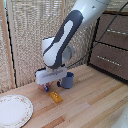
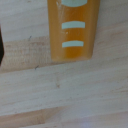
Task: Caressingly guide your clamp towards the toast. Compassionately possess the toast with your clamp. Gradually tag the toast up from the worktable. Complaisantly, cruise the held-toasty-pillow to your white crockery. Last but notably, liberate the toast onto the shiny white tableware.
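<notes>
The toast [image 1: 56,96] is a small flat orange-yellow block lying on the wooden worktable [image 1: 85,107]. My clamp [image 1: 52,87] hangs just above and behind it, with its blue fingers [image 1: 46,88] apart and nothing between them. In the wrist view the toast [image 2: 74,30] lies in the top half of the picture close up, with pale stripes on its face. The white plate [image 1: 14,110] lies on the table at the exterior view's left, apart from the toast and bare.
A blue mug [image 1: 68,80] stands right beside the clamp on the exterior view's right. Something pink [image 1: 40,85] shows behind the clamp. A dark wooden drawer cabinet [image 1: 111,45] stands at the right. A reed screen [image 1: 30,35] backs the table.
</notes>
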